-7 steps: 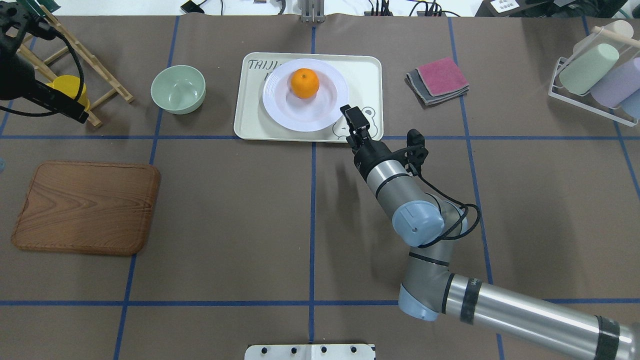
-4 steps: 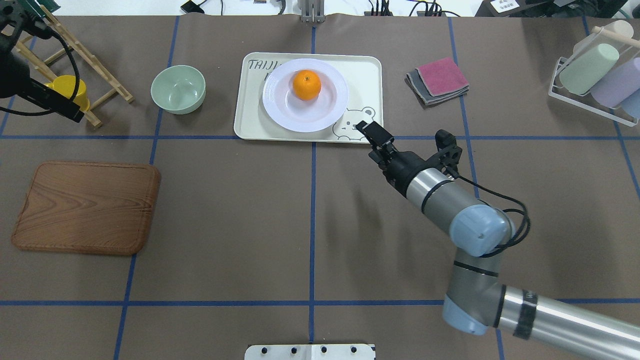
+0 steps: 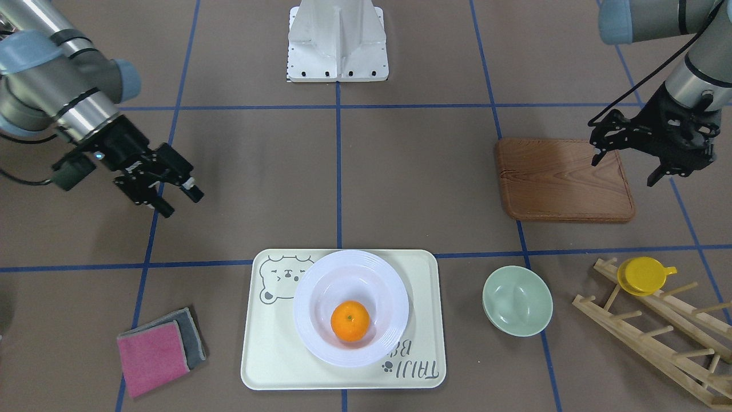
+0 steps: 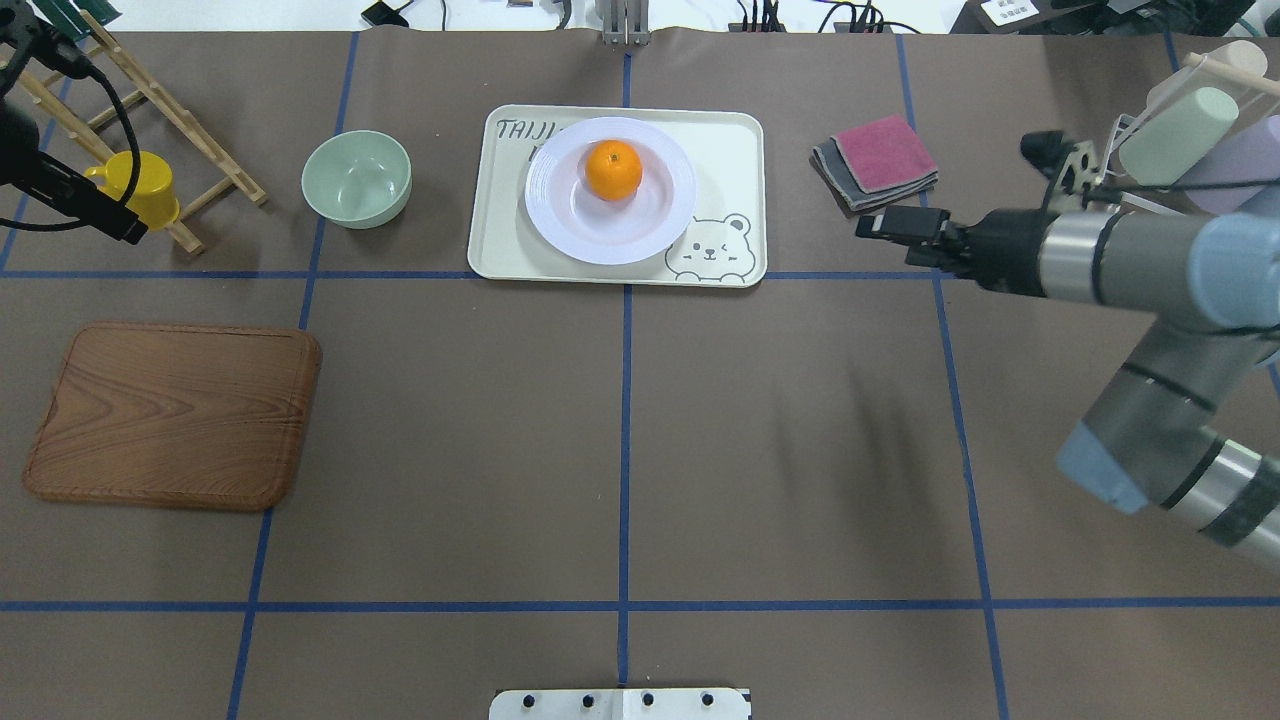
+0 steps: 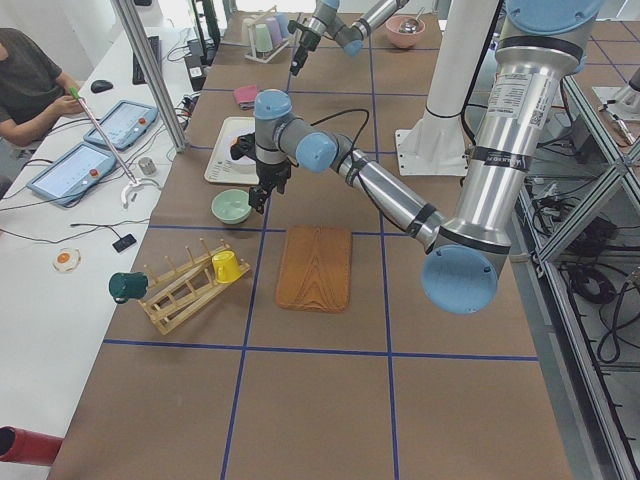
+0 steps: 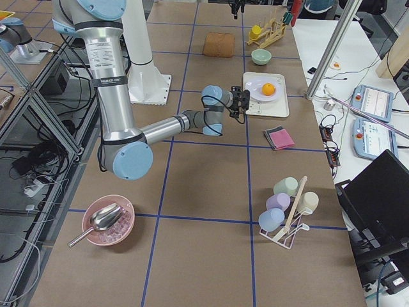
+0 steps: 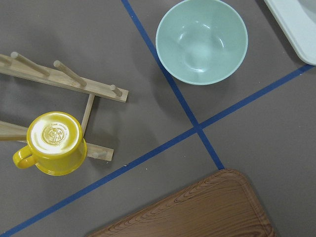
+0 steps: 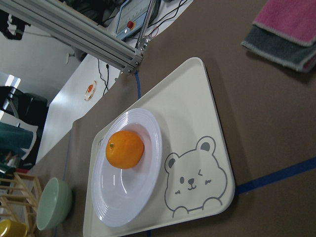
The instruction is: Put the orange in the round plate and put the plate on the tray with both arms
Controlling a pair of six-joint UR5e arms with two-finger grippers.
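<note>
The orange lies in the sunken centre of the white round plate, and the plate rests on the cream bear tray at the table's far middle. My right gripper hovers open and empty to the right of the tray, beside the folded cloths; the front view shows its two fingers apart. Its wrist view looks back at the orange on the plate. My left gripper hangs open and empty at the far left, just beyond the wooden board's far edge.
A pale-green bowl stands left of the tray. Further left a yellow cup hangs on a wooden rack. The wooden board lies front left, the cloths right of the tray, a cup rack far right. A person sits beyond the table.
My right arm has swung away from the tray's near right corner, out to the right beside the cloths. The left gripper has drifted a little further left. Plate and orange have stayed put.
</note>
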